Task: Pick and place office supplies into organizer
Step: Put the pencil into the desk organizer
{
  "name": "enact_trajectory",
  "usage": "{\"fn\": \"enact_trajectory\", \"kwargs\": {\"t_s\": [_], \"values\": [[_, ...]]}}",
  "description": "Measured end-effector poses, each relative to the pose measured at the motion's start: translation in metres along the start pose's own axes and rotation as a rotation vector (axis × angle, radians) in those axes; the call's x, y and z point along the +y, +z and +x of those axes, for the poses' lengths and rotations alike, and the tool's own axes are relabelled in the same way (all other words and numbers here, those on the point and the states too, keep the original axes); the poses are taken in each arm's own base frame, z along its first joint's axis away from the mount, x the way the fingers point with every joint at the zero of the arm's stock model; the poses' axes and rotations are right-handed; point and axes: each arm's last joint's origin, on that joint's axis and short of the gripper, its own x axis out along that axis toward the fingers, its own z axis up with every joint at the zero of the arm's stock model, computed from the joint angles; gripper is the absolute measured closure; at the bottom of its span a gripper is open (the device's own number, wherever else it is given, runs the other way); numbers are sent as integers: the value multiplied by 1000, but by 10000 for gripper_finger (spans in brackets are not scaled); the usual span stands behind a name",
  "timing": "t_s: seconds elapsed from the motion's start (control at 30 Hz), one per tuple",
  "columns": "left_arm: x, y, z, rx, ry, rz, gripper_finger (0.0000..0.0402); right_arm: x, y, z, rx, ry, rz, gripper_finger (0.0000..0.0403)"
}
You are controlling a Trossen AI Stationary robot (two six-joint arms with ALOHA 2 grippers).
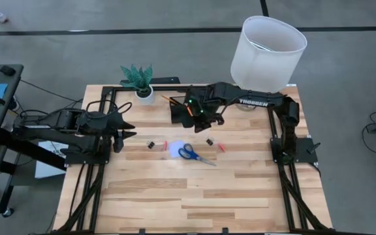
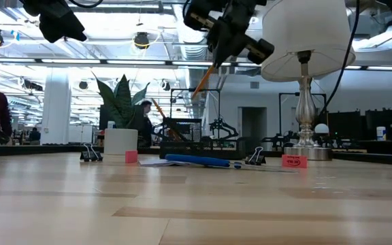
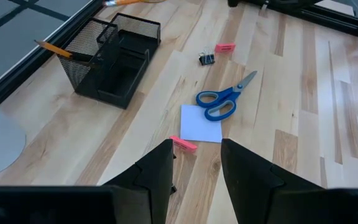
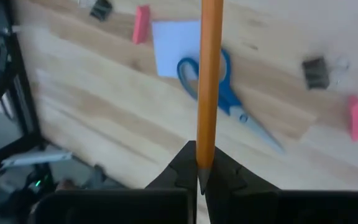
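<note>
Top cam looks straight down on the whole surface [image 1: 194, 189] and both arms. Low cam sits at surface height, looking level across into the room behind. Left wrist cam looks down and forward from fairly high up; right wrist cam aims nearly straight down, pretty close in. All four catch the scissors [image 1: 192, 154] [image 2: 199, 161] [image 3: 222, 101] [image 4: 225, 93] mid-surface.

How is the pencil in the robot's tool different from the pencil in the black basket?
The pencil in the right tool is held up in the air, pinched at its sharpened tip. The other pencil rests in the black mesh organizer, leaning over its rim, with no tool touching it. The held one hangs above the table; the other sits down on it inside the organizer. Both are orange wooden pencils.
</note>
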Motion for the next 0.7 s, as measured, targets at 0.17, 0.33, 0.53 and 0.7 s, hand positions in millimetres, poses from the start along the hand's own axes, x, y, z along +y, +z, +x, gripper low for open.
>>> {"fn": "enact_trajectory", "kwargs": {"t_s": [0.17,0.33,0.53,0.7], "values": [[0,0,0,0,0,0,276,-4,4,-10,129,63,35,397],[0,0,0,0,0,0,276,-9,13,-17,184,111,63,398],[0,0,0,0,0,0,276,-17,27,-25,201,157,69,397],[0,0,0,0,0,0,276,-25,38,-31,193,177,84,397]]}}
